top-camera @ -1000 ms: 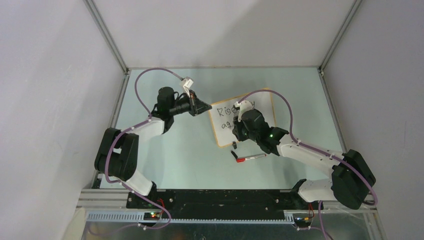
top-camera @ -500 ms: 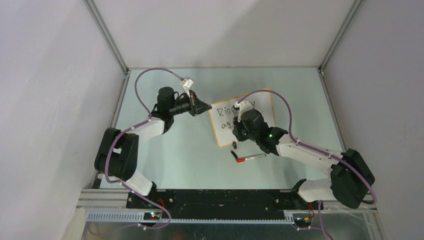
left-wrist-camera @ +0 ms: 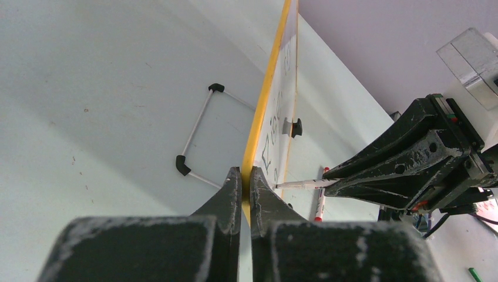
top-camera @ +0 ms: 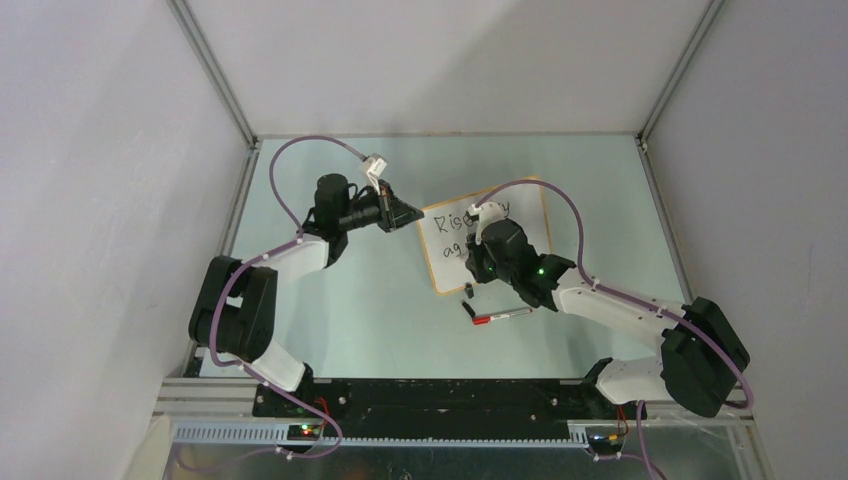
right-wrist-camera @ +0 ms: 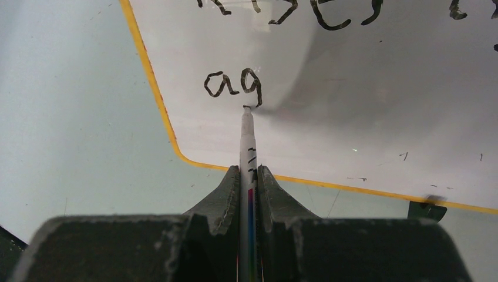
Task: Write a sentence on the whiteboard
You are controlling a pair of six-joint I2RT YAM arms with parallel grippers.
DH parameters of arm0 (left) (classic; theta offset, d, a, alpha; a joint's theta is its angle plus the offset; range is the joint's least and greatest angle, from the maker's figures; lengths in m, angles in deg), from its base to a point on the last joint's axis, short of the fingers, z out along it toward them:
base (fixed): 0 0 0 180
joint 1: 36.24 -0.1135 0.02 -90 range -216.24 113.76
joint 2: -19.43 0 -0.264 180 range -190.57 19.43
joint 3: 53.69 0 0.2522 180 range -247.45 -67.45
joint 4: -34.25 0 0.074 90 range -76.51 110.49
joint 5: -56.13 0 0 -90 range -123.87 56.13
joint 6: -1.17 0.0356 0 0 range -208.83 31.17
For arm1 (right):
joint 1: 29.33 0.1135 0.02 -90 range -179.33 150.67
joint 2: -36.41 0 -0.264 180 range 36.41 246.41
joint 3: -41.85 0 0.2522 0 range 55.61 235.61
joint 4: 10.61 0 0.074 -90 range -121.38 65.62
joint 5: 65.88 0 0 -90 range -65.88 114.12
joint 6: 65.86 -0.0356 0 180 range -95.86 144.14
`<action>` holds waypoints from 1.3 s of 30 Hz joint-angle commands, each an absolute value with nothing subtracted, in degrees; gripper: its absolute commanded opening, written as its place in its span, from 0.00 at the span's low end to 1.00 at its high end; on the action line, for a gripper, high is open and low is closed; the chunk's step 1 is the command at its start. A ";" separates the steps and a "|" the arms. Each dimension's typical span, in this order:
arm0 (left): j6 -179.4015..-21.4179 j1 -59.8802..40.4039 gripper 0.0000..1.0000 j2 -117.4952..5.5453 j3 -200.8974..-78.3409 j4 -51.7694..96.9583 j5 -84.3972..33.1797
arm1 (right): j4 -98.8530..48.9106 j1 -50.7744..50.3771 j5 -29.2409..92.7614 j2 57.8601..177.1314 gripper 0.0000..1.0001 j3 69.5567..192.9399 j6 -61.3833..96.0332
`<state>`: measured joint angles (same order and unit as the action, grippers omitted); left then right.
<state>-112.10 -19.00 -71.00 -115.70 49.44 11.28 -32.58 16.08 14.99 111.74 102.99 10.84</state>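
Right hand (right-wrist-camera: 248, 171) tight around marker (right-wrist-camera: 246, 134), tip on whiteboard (right-wrist-camera: 364, 100)

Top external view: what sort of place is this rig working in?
Likely a lab robot test cell: plain grey panel walls held by aluminium posts box in a pale green table, and the two arms, working on a whiteboard, are bolted to a black base rail at its near edge.

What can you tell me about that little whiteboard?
The whiteboard is small and white, with a thin yellow-orange frame, rounded corners and a black clip on its near edge. Black handwriting reads "ag" beneath a partly cut-off first line. The left gripper pinches its frame; the right gripper holds a marker with its tip on the surface.
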 commanded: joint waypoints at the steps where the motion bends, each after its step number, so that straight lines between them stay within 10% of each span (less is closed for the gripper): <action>1: -109.42 -18.02 0.02 -69.62 -117.17 47.27 10.96 | -32.85 15.43 12.56 111.57 0.00 103.60 10.84; 39: -109.27 -17.96 0.03 -69.52 -117.18 47.21 11.00 | -31.03 13.71 13.18 111.53 0.00 104.83 10.69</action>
<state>-111.68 -18.98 -71.00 -115.70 49.44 11.04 -33.06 14.57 15.43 111.40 102.99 10.66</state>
